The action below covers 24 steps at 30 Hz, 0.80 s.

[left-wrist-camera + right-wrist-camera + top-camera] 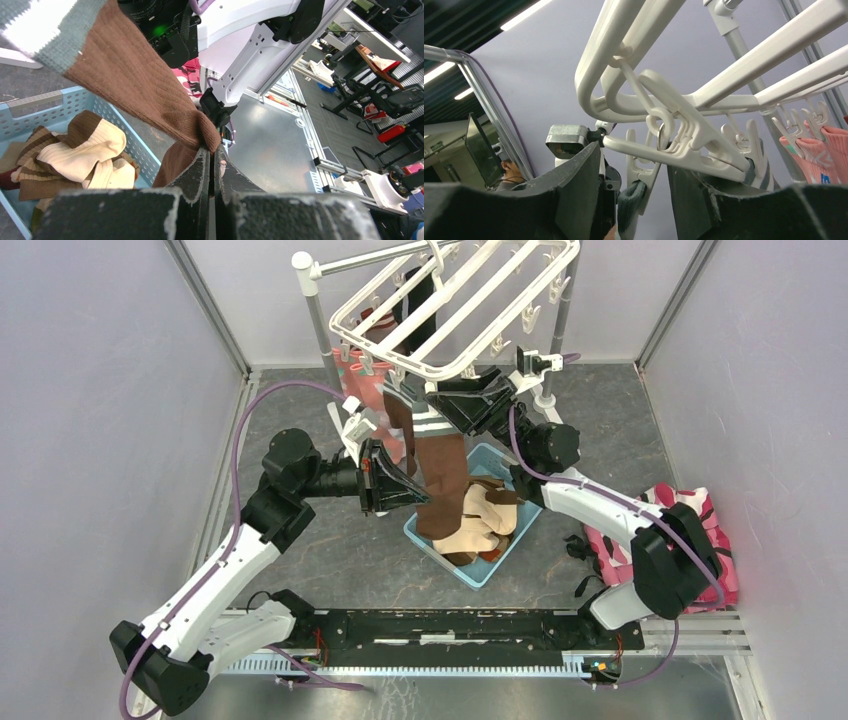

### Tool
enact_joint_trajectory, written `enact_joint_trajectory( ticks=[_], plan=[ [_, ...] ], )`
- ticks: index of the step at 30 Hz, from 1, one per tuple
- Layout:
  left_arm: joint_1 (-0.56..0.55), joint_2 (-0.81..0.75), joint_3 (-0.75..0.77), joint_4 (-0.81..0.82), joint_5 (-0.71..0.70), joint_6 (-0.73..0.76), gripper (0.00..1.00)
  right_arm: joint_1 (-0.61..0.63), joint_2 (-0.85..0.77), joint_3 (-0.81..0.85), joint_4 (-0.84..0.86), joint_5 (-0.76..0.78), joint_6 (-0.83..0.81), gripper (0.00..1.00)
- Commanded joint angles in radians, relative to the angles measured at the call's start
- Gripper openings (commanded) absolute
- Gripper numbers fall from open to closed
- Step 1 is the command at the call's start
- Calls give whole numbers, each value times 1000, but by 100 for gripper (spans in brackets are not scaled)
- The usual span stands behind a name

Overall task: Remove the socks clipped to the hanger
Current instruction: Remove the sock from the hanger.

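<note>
We find striped socks [60, 165] in the light blue slatted basket [70, 102] beneath the white plastic frame hanger [774, 50], with pink socks [355, 375] still clipped there. The left gripper [210, 155] pinches a hanging brown sock [445, 475], and the right gripper [634, 165] is spread round a white clip [684, 135].

- Pale lavender panels close the cell in: a back wall [255, 310], a left wall [90, 440] and a right wall [780, 390].
- Aluminium corner posts [208, 305] join the panels.
- The floor [330, 560] is dark grey and mottled.
- In the left wrist view, a shiny metal sheet [265, 145] lies at the cell's edge.
- Beyond it are a grey room floor [330, 100], a white-topped desk [357, 20] and black office chairs [395, 100].
- In the right wrist view, ceiling strip lights [524, 15] glow above a dark monitor [479, 155].
</note>
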Motion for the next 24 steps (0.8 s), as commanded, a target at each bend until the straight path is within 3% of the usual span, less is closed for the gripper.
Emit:
enact_joint_trajectory(
  ticks=[1,5,9,12,18,24],
  plan=[
    [-8,1,-3,-23,-14,70,2,5,26,34,111,56,51,53],
    [-11,4,-8,-35,-30,89,2,7,61,68,141,60,88,42],
    [-10,11,-2,-63,-60,142,2,4,75,68,192,59,122,23],
    [-10,22,1,-103,-83,183,2,2,67,63,193,50,123,14],
    [-13,79,42,-189,-110,349,2,-25,21,56,117,8,92,10],
    [-57,148,68,-346,-115,621,2,-62,-62,47,-57,-63,-30,9]
  ],
)
